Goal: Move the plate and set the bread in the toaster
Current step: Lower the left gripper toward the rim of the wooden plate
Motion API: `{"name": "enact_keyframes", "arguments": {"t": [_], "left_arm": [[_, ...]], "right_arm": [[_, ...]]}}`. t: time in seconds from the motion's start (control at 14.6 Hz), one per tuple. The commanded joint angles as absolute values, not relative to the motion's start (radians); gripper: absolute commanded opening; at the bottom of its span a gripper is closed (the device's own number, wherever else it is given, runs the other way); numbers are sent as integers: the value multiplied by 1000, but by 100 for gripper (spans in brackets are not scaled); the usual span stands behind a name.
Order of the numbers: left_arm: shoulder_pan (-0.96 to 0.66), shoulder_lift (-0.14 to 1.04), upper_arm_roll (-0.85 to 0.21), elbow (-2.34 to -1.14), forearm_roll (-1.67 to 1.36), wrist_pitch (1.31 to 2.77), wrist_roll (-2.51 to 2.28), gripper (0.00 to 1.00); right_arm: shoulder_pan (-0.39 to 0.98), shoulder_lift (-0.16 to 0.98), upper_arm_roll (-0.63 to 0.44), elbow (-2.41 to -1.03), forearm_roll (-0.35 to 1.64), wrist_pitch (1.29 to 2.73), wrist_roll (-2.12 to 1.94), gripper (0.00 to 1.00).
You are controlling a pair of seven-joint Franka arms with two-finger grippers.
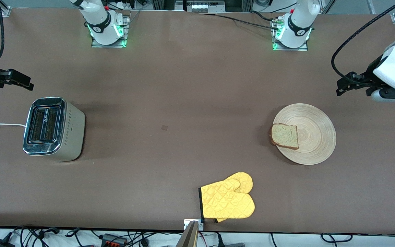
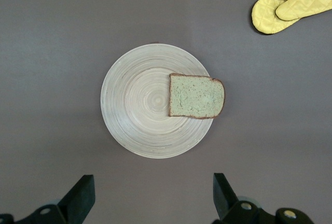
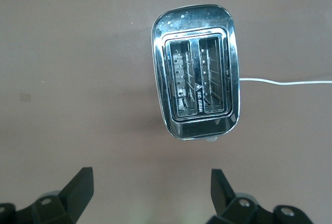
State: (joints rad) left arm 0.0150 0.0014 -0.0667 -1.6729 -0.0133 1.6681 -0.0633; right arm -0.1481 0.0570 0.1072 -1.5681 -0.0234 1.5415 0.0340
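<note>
Table (image 1: 183, 85) brown, plain. Largest task thing is the toaster (image 1: 54, 129), at the right arm's end of the table, upright, both slots empty and facing up, white cord (image 1: 0, 124) trailing off the table's edge. Boxy metal, looks heavy and rigid, chrome top likely slippery; no need to grab it, it should stay put when bread drops in.

Plate (image 1: 305, 133) sits at the left arm's end of the table, well apart from the toaster. Light wood, flat, stiff, probably light, low rim lying almost flush on the table, so the only hold is a pinch at the edge on the bare part away from the slice. May slide rather than lift.

Yellow oven mitts (image 1: 228, 200) lie nearer the front camera than the plate, roughly mid-table; not part of the task.

Bread (image 1: 284, 136) lies flat on the plate, one crust edge overhanging the rim on the side toward the toaster. Soft, light, crushable: take it across the crust edges, gently; the overhang gives a finger room underneath.

Left gripper (image 1: 353, 84) hovers near the plate at the left arm's end of the table, fingers spread wide, holding nothing. Right gripper (image 1: 14, 79) hovers near the toaster at the right arm's end of the table, fingers also wide apart, empty. Nothing moved yet by my read.
</note>
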Motion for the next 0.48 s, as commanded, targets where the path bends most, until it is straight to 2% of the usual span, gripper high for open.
{"name": "enact_keyframes", "arguments": {"t": [0.0,0.21,0.41], "left_arm": [[9,28,-58,-1674,-17,1623,-64,100],[11,49,-57,-1637,-26,1505,-71,100],[34,130,-55,-1536,-28,1480,-60,100]], "right_arm": [[-155,61,112,-1549,-26,1522,23,100],[-155,61,112,-1549,-26,1520,23,100],[-155,60,112,-1549,-25,1517,23,100]]}}
